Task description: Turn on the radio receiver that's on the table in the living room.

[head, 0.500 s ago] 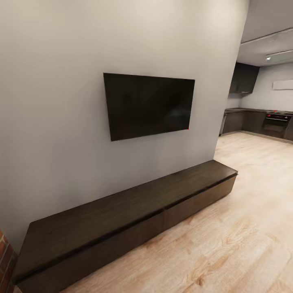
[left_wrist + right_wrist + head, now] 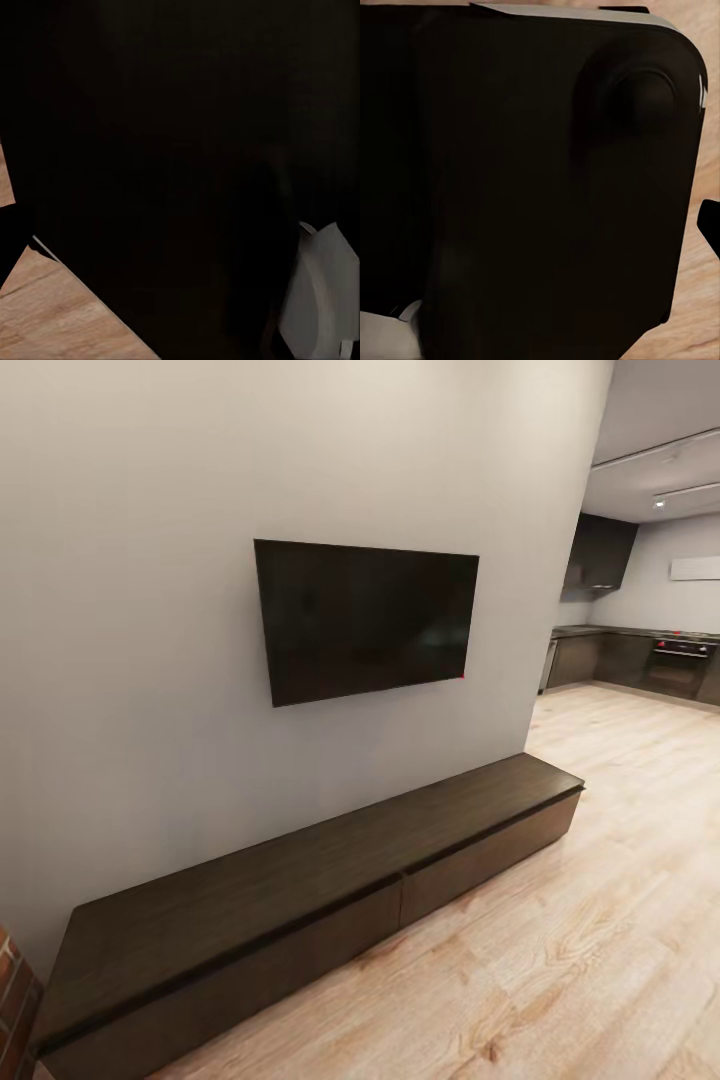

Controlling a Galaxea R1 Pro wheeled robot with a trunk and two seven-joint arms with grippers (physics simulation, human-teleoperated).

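The radio receiver and the grey coffee table are out of view. The head view faces a pale grey wall with a black flat TV [image 2: 365, 618] mounted on it. Below it runs a long dark-wood TV bench [image 2: 310, 890] on the light wood plank floor [image 2: 600, 950]. Both wrist views look at a dark body of the robot, black panel [image 2: 172, 172] in the left wrist view and black rounded housing [image 2: 547, 172] in the right wrist view, with slivers of wood floor at the edges. The fingers of neither gripper can be made out.
A brick-red corner [image 2: 12, 1000] shows at the lower left edge. To the right the floor opens toward a kitchen with dark cabinets [image 2: 620, 660] and an oven [image 2: 682, 660]. Open floor lies in front of the bench.
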